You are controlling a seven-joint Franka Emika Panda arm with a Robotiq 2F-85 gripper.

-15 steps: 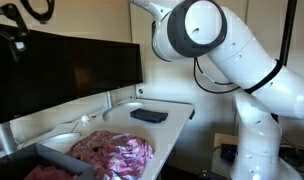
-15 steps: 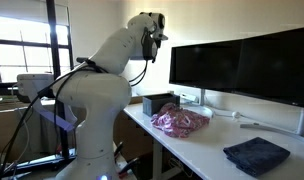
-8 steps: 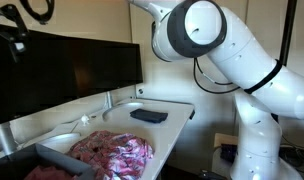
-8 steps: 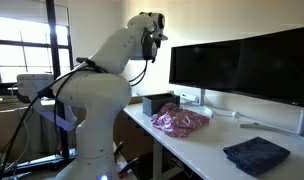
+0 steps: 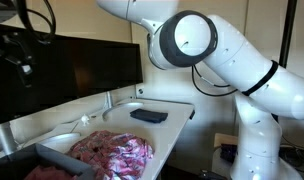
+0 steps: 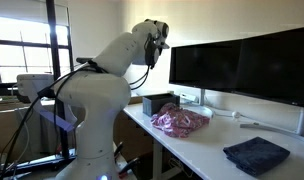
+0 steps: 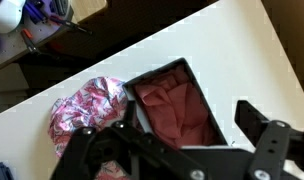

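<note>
Jaws hang open and empty high above the desk (image 7: 242,50), over a bin (image 7: 157,71) of red cloth (image 7: 177,110), pink cloth (image 7: 84,108) beside it. Any descent is best kept vertical, centred on cloth, clear of the bin's rim.

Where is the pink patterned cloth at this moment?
In the wrist view, the pink cloth lies on the white desk, just left of the black bin.
</note>
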